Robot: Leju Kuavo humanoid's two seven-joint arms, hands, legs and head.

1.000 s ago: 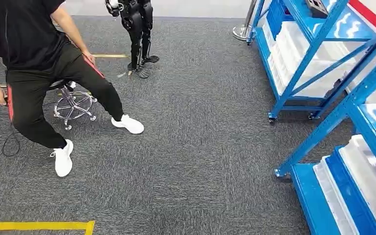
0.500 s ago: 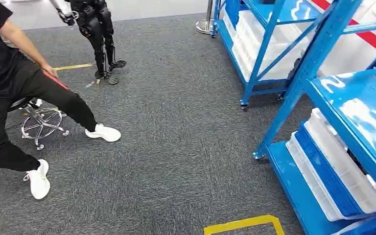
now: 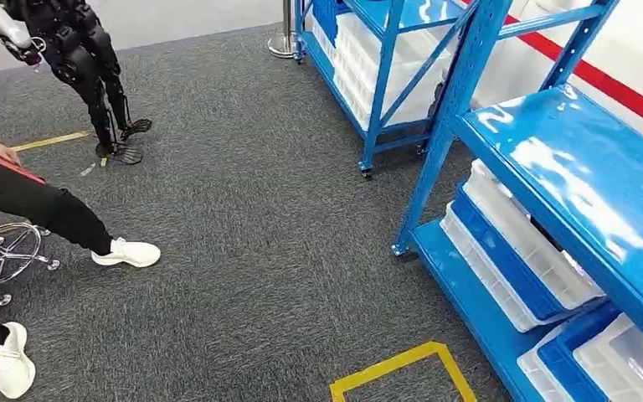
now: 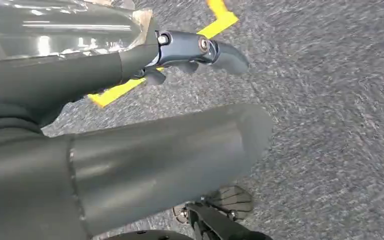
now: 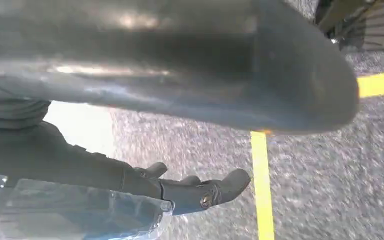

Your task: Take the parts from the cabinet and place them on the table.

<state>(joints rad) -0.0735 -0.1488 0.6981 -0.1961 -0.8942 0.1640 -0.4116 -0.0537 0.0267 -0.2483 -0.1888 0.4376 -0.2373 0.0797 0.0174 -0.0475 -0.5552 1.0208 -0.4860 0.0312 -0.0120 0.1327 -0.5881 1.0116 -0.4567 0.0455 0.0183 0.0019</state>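
Since no part is picked up yet, left hand [image 4: 200, 50] and right hand [image 5: 200, 192] hang loose-fingered and empty. The parts presumably sit unseen inside white bins [image 3: 519, 251] on the blue cabinet [image 3: 552, 167]'s lower shelves.

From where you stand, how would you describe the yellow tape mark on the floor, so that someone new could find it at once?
Start at the near blue rack on the right of the head view, whose lowest shelf carries white and blue bins. On the grey carpet just in front of that shelf lies the yellow tape mark. It forms the corner of a box, unlike the thin straight yellow strip far off near the other robot's feet.
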